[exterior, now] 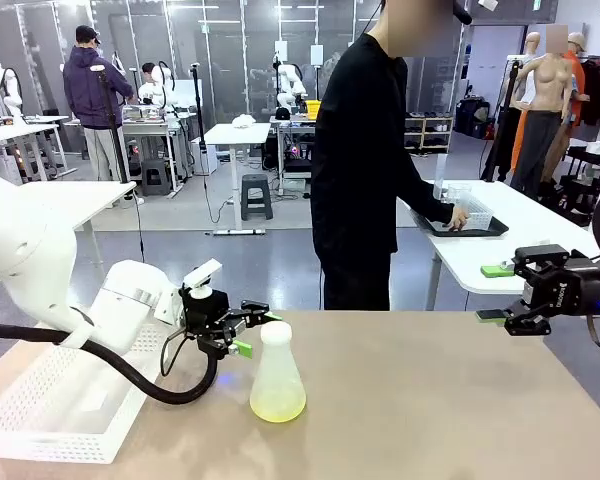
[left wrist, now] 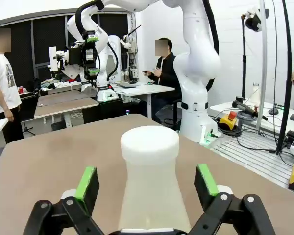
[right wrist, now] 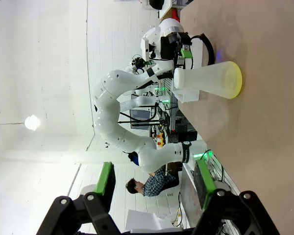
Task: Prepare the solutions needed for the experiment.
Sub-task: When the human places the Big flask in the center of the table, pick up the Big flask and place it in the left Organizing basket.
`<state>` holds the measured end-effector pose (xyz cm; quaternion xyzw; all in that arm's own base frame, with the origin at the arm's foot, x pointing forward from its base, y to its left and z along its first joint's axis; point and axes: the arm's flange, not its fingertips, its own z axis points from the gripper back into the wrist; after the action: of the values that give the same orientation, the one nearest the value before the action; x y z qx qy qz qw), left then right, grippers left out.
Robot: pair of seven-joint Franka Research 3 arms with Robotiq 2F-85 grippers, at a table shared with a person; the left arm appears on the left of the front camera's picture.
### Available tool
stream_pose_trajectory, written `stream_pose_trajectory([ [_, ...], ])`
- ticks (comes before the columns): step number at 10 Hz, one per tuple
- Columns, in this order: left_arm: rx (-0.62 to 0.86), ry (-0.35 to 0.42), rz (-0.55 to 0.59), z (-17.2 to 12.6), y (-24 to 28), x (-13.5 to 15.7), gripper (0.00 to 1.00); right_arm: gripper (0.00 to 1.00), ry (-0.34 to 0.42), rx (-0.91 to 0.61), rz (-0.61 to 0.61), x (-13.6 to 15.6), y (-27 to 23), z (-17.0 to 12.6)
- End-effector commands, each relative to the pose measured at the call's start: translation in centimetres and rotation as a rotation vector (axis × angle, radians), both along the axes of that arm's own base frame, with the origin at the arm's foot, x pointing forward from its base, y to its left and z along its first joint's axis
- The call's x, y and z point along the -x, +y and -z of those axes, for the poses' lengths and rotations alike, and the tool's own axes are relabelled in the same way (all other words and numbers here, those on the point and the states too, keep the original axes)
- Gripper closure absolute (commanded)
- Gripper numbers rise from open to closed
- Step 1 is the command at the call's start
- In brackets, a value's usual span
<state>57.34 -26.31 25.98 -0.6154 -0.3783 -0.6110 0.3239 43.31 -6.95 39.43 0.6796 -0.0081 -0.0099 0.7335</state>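
A frosted white conical flask (exterior: 277,372) stands upright on the brown table, and the solutions (exterior: 277,408) lie in it as a shallow pale yellow layer. My left gripper (exterior: 257,332) is open with its green pads just short of the flask's neck. In the left wrist view the neck (left wrist: 149,166) appears between the fingers (left wrist: 87,182) with a gap on each side. My right gripper (exterior: 494,293) hovers open and empty over the table's right edge. Its wrist view shows the flask (right wrist: 208,78) and the yellow layer (right wrist: 236,81) farther off, beyond its own gripper (right wrist: 154,178).
A white mesh basket (exterior: 60,405) sits at the table's left front, under my left arm. A person in black (exterior: 365,160) stands at the far side, turned away, with a hand at a black tray (exterior: 467,228) on a white side table.
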Motion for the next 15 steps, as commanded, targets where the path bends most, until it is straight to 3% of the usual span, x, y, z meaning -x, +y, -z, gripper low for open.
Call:
stream_pose_trajectory([
  [1, 0.010, 0.040, 0.047, 0.0, -1.0, -0.7, 0.00, 0.19, -0.015, -0.004, -0.003, 0.1, 0.0, 0.0],
  [9, -0.017, 0.114, 0.124, 1.9, -4.8, 1.2, 0.00, 0.19, -0.015, -0.004, -0.003, 0.1, 0.0, 0.0],
  [13, -0.050, 0.146, 0.093, 2.3, -4.7, 0.7, 0.00, 0.19, -0.015, -0.004, -0.003, 0.1, 0.0, 0.0],
  [15, -0.013, 0.125, 0.118, 2.0, -4.7, 0.5, 0.09, 0.19, -0.015, -0.004, -0.003, 0.1, 0.0, 0.0],
])
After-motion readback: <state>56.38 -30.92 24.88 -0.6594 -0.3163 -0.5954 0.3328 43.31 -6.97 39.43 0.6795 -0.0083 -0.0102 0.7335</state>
